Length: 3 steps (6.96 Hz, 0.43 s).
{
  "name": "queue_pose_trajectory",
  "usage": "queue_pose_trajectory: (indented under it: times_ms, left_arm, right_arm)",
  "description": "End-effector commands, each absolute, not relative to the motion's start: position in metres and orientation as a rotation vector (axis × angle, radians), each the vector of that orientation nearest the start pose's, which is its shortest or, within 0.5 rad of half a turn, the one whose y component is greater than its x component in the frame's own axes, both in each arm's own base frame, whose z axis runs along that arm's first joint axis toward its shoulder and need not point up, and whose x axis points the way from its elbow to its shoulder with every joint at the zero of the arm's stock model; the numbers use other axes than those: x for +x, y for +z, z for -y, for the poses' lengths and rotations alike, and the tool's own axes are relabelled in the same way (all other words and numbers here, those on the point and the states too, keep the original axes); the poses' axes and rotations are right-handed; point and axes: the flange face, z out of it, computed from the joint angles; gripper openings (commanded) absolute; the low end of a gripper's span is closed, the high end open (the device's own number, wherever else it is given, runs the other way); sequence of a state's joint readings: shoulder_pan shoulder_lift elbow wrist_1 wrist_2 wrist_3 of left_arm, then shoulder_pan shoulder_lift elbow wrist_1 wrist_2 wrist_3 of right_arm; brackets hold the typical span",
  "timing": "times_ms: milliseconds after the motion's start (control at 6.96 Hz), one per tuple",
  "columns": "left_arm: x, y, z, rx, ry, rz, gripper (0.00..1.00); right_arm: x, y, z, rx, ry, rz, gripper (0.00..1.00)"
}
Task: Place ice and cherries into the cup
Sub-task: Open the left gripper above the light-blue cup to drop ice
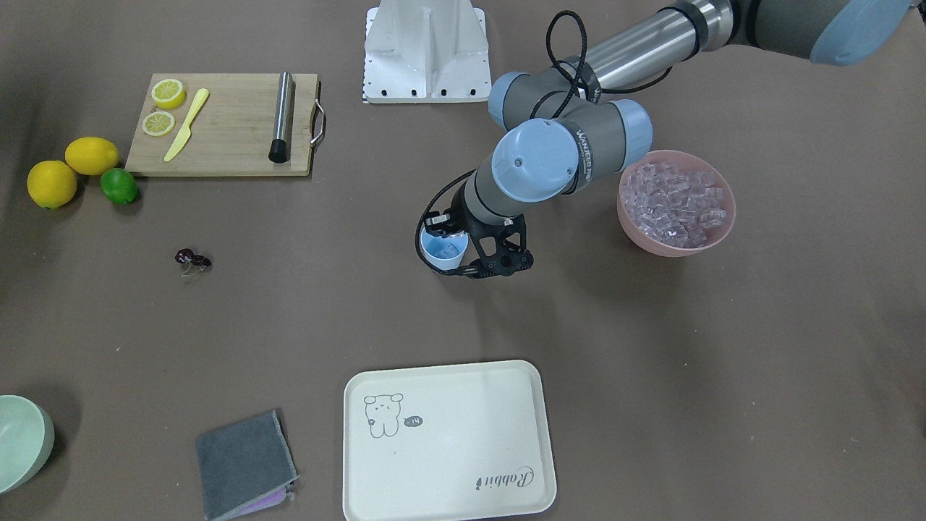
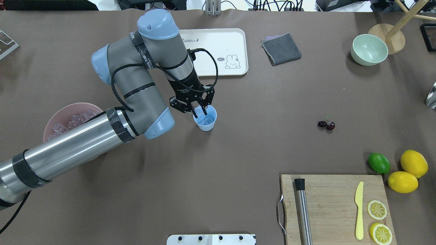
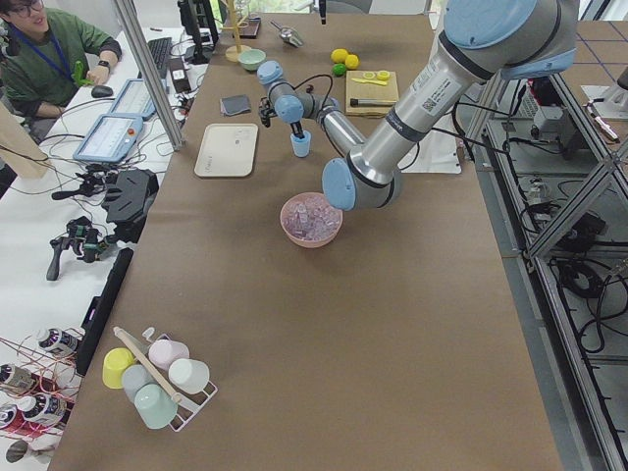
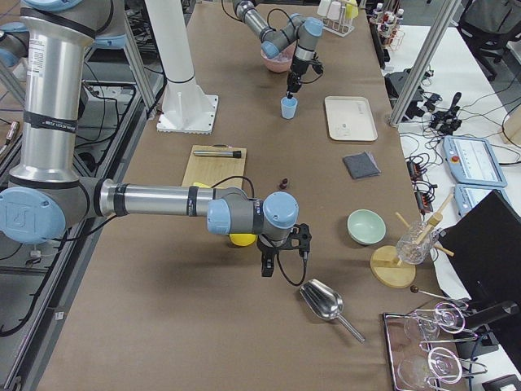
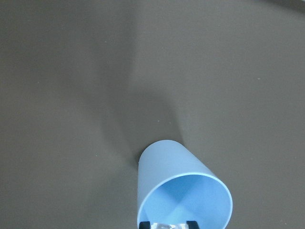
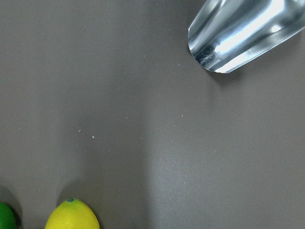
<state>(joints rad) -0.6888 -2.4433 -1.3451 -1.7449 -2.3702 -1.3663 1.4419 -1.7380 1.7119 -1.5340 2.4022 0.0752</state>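
1. Pink bowl (image 2: pixel 56 119) toward the table's left end, partly under the left arm, heaped with ice (image 2: pixel 80 118).
2. Light blue cup (image 2: pixel 207 126) upright, mid-table. Left gripper (image 2: pixel 201 110) at its mouth, jaws clenched on one ice cube (image 5: pixel 167 224).
3. Cherries (image 2: pixel 327 125) on the bare table, right of centre, well apart from the cup.
4. Right gripper (image 4: pixel 267 265) low near the right end, beside a metal scoop (image 4: pixel 321 301). Its jaws stand wide open.

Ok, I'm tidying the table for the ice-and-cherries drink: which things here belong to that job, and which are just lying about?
For the job: cup, ice in the pink bowl, cherries, left gripper over the cup.

Lying about: lemons, lime, cutting board, yellow knife, tray, grey cloth, green bowl, metal scoop.
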Motion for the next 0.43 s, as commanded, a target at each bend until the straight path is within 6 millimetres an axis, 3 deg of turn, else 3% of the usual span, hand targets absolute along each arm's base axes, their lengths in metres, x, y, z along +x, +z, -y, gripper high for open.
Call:
queue_pose_trajectory:
  times_ms: [0,144,288]
  left_arm:
    - [0.5542,0.1725,0.5239,-0.323,-0.118,-1.033,0.01]
    - [0.5548,0.1730,0.5249,-0.318,-0.121,-1.030,0.02]
    - [0.5549,0.1730,0.5249,-0.319,-0.123,-1.030,0.41]
  right_arm:
    - [0.0050,0.6578,0.4259,-0.075,-0.055,0.828,1.00]
    - [0.0050,0.6587,0.4257,-0.077,-0.054,0.828,1.00]
    - [0.0050,0.6580,0.4258,-0.076,-0.054,0.828,1.00]
